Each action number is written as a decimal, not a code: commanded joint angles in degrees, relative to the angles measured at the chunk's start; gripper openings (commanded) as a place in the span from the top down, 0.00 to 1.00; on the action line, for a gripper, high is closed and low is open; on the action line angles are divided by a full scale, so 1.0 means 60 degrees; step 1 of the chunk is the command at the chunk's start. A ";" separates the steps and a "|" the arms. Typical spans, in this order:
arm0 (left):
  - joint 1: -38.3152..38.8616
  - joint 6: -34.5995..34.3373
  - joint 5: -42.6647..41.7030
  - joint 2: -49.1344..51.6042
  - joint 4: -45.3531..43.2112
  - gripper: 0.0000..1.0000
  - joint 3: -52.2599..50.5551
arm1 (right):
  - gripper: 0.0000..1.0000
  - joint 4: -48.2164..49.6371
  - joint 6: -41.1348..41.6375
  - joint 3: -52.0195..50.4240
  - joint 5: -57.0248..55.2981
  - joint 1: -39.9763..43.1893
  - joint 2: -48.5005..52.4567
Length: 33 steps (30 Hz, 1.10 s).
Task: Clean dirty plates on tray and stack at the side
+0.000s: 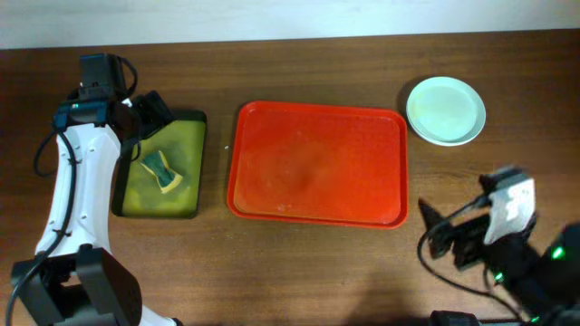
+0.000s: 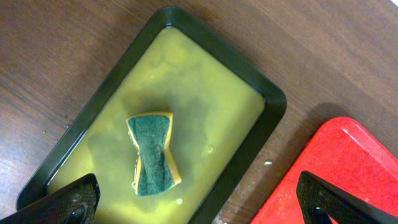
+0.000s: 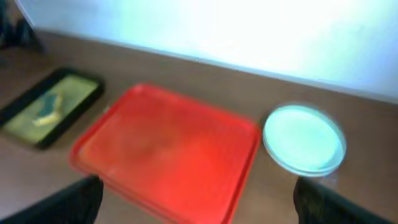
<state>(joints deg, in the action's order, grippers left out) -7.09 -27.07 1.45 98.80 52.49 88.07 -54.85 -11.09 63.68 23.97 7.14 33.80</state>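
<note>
The red tray [image 1: 317,163] lies in the middle of the table with no plates on it; it also shows in the right wrist view [image 3: 168,149] and at the corner of the left wrist view [image 2: 348,174]. The plates [image 1: 445,110] sit stacked on the table to the right of the tray, pale blue-green on top, also in the right wrist view [image 3: 303,140]. My left gripper [image 2: 199,202] is open and empty above the black tray [image 2: 273,106]. My right gripper [image 3: 196,202] is open and empty, near the front right of the table [image 1: 444,237].
The black tray [image 1: 195,122] left of the red tray holds yellow-green liquid and a green and yellow sponge [image 1: 162,171], also in the left wrist view [image 2: 152,152]. Bare wood surrounds both trays.
</note>
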 commanded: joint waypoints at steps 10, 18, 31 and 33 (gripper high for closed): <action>-0.0036 0.0018 -0.0040 0.0022 -0.0015 0.01 0.0033 | 0.02 0.7071 0.0011 -0.8080 -0.0229 -0.0820 -0.5337; -0.0036 0.0018 -0.0040 0.0022 -0.0015 0.01 0.0033 | 0.02 0.8925 0.0973 -0.9555 -0.1730 -0.1381 -0.5603; -0.0036 0.0018 -0.0040 0.0022 -0.0015 0.01 0.0033 | 0.02 0.8419 0.2397 -1.0561 -0.3395 -0.1384 -0.5603; -0.0036 0.0018 -0.0040 0.0022 -0.0015 0.01 0.0033 | 0.02 0.8422 0.2401 -1.0561 -0.3395 -0.1384 -0.5603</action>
<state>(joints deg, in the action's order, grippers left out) -7.09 -27.07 1.43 98.83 52.51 88.07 -3.84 2.74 0.62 5.10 -0.60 0.71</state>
